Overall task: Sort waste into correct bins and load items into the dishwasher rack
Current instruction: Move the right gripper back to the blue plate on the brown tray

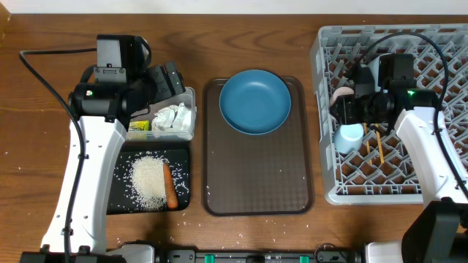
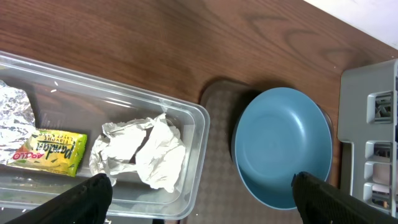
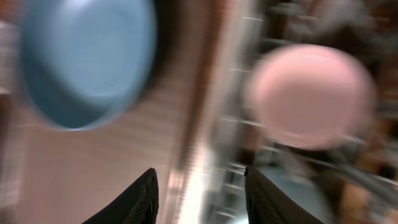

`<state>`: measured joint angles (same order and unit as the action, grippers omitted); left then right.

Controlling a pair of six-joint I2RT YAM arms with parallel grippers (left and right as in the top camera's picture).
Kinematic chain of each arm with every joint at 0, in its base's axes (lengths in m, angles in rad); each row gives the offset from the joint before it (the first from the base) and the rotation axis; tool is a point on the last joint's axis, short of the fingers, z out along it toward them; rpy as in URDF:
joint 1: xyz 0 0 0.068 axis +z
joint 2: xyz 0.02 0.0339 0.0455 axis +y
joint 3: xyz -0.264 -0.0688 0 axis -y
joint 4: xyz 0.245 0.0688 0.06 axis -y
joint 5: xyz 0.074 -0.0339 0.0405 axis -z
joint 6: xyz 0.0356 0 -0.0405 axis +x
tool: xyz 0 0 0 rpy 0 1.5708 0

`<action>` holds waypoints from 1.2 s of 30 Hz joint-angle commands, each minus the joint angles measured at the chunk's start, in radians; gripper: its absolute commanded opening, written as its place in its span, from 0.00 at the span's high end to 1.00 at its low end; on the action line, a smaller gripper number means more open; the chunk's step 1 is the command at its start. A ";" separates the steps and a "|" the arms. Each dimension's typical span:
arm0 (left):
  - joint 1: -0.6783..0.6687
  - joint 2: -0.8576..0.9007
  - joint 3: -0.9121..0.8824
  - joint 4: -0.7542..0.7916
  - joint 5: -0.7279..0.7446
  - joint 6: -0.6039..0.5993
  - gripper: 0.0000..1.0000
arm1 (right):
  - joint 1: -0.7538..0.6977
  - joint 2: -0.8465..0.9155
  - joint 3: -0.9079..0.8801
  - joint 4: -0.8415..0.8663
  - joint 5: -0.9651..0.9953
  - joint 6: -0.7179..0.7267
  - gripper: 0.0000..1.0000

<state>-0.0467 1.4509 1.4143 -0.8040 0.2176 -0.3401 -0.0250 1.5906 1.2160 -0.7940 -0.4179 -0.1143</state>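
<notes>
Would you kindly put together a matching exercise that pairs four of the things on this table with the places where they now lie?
Things:
1. dark blue plate
2. crumpled tissue
3. carrot
4. light blue cup

Places:
A. in the grey rack
B. on the black tray, beside the rice
C. on the brown serving tray
D. in the clear tub

Right pairs: 1-C, 2-D, 3-B, 4-A.
</notes>
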 commanded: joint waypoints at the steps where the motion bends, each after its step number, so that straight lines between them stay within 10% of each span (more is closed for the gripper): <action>1: 0.004 -0.014 0.003 0.000 -0.009 0.000 0.05 | 0.001 0.007 -0.003 -0.002 -0.296 0.051 0.58; 16: 0.004 -0.014 0.003 0.000 -0.010 0.000 0.05 | 0.389 0.007 -0.003 0.134 -0.241 0.139 0.68; 36: 0.004 -0.014 0.003 0.000 -0.010 0.000 0.05 | 0.810 0.224 -0.003 0.448 0.529 0.165 0.46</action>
<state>-0.0467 1.4509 1.4143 -0.8040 0.2176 -0.3401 0.7815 1.7523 1.2160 -0.3611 -0.0242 0.0490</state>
